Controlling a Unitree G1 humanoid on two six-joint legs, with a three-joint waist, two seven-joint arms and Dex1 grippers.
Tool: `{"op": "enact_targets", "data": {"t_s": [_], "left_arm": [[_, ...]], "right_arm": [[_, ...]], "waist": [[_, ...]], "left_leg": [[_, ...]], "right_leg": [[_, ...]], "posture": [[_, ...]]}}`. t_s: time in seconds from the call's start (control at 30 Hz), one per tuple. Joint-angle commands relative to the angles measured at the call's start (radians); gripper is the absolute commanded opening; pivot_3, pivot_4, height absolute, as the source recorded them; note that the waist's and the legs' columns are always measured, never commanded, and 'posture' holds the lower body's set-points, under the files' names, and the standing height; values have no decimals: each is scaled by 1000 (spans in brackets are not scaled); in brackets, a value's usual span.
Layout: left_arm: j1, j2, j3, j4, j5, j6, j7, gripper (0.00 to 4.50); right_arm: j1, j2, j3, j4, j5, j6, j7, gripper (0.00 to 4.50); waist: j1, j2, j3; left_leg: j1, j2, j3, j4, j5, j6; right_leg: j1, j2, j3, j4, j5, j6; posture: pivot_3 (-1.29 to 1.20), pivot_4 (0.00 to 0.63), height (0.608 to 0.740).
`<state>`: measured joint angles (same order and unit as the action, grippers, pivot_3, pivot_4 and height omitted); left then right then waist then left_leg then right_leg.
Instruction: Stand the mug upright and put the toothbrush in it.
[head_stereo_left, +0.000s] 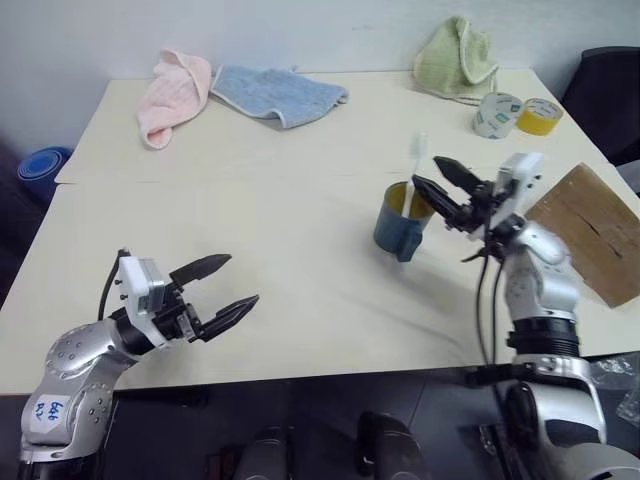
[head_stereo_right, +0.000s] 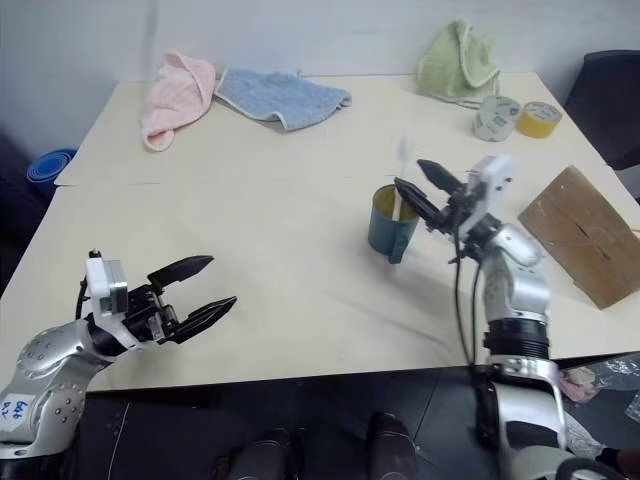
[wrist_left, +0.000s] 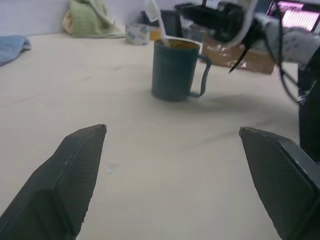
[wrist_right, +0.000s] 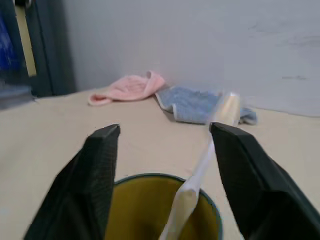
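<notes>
Here the cream bench (head_stereo_left: 300, 200) spreads wide under both my arms. At its far edge lie three cloths: a pink towel (head_stereo_left: 175, 90) on my left, a blue towel (head_stereo_left: 275, 92) just beside it, and a green cloth (head_stereo_left: 457, 58) bunched up toward my right. On the right side of the bench a brown cardboard piece (head_stereo_left: 590, 232) rests tilted, well apart from the cloths. Near the green cloth sit two tape rolls side by side, a white tape roll (head_stereo_left: 496, 114) and a yellow tape roll (head_stereo_left: 539, 116).

My right pincer (head_stereo_left: 438, 185) hangs just beside the rim of the mug (head_stereo_left: 400, 228), its two black fingers spread apart and gripping nothing. In my right wrist view the fingers stand either side of the mug's yellow mouth, with the brush shaft rising between them, close by one finger.

The mug stands upright on the bench, right of the middle, its loop handle turned toward me. The toothbrush (head_stereo_left: 415, 170) stands inside it, leaning on the rim, its upper end poking well above the mug.

My left pincer (head_stereo_left: 225, 287) hovers low over the near left part of the bench, well apart from the mug, fingers wide open and empty.
</notes>
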<state>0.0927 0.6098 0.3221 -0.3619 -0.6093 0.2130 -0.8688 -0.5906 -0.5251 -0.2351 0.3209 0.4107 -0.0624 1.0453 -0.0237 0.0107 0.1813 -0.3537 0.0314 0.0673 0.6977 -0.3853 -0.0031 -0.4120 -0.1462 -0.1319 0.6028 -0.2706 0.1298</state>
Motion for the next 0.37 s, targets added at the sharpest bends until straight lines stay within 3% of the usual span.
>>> {"op": "enact_targets", "data": {"t_s": [0.03,0.07,0.17,0.27,0.37], "left_arm": [[81,25,63,26,79,-82,-17,4500],[110,33,75,34,106,-99,-16,4500],[185,49,100,57,157,-156,-33,4500],[238,52,114,73,181,-198,-51,4500],[271,51,116,68,183,-196,-55,4500]], "right_arm": [[99,-126,3,-27,-36,-119,158,4257],[134,-159,-6,-16,-24,-166,221,4452],[224,-234,-26,-18,76,-164,436,4452],[277,-292,3,9,61,-155,535,4452],[291,-278,13,44,46,-196,549,4452]], "waist": [[-1,0,0],[-1,0,0],[-1,0,0],[-2,0,0],[-2,0,0]], "left_leg": [[0,0,1,0,0,0],[0,0,2,0,0,0],[0,0,3,-1,0,0],[1,0,6,0,1,2],[1,0,7,0,1,2]], "right_leg": [[0,0,0,-1,0,0],[0,0,0,-2,0,0],[2,0,0,-6,0,0],[3,0,3,-9,0,0],[3,0,3,-9,0,0]], "posture": [[0,150,740],[0,150,740],[0,150,740],[0,150,740],[0,150,740]]}}
